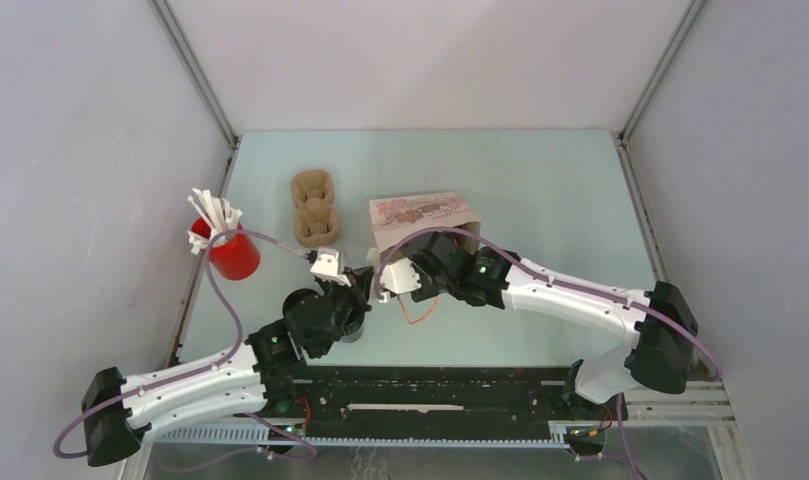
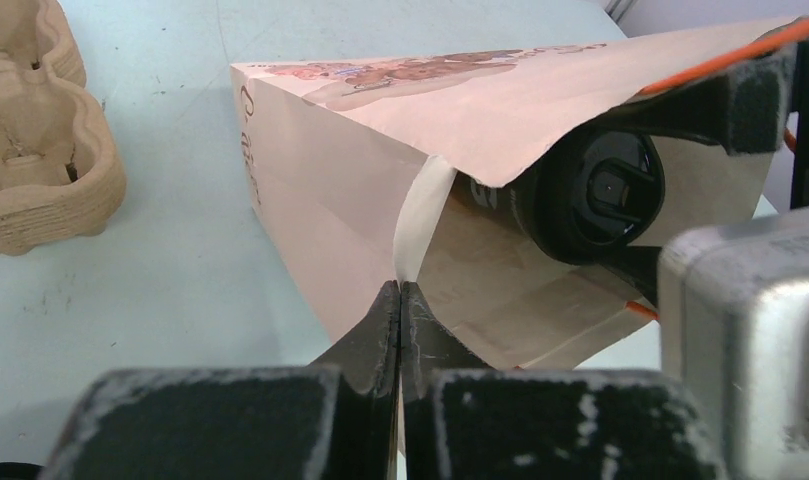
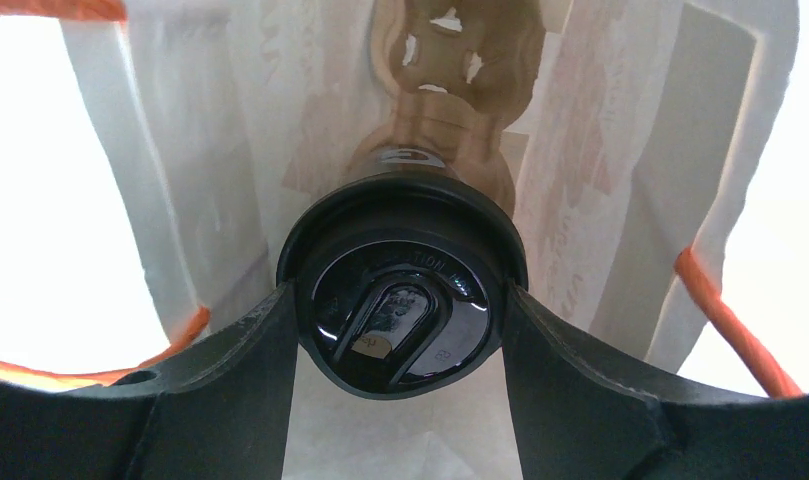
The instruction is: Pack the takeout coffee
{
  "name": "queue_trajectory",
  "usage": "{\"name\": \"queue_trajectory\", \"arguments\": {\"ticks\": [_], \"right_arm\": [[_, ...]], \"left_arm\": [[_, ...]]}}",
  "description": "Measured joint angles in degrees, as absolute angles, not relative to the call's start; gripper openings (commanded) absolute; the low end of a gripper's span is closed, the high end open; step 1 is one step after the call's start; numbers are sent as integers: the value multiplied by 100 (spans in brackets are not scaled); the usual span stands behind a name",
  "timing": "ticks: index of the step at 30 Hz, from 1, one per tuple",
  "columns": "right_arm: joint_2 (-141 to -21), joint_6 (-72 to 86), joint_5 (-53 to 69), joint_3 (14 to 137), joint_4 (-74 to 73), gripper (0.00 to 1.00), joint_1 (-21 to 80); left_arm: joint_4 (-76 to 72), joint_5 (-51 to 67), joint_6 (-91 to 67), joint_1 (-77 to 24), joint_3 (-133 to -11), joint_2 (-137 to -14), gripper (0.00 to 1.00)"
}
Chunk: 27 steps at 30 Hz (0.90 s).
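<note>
Brown paper bag (image 1: 420,212) w/ a printed side lies tipped over on the pale green desk (image 1: 550,180), mouth toward the arms. Inside it is a small black cylindrical coffee cup (image 3: 405,300), also on its side. Its glossy black round lid faces out, w/ a sip tab in the middle. Right gripper (image 3: 402,330) is reaching into the bag, fingers (image 3: 245,360) clamped on the cup either side of the lid. Left gripper (image 2: 400,300) has its fingers pressed fully together, pinching the bag's mouth edge by a white strip (image 2: 425,215). Brown moulded-pulp cup carrier (image 1: 314,207) sits just left of the bag, and a red cup (image 1: 232,255) of white sticks stands further left.
</note>
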<state>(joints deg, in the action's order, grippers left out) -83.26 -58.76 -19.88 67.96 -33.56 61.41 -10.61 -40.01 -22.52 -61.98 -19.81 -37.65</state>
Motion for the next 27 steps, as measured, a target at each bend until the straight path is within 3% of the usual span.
{"name": "queue_trajectory", "arguments": {"ticks": [27], "right_arm": [[-9183, -6346, -2137, 7231, -3028, 20, 5551]], "left_arm": [[-1133, -4034, -2261, -6198, -1981, -3695, 0]]}}
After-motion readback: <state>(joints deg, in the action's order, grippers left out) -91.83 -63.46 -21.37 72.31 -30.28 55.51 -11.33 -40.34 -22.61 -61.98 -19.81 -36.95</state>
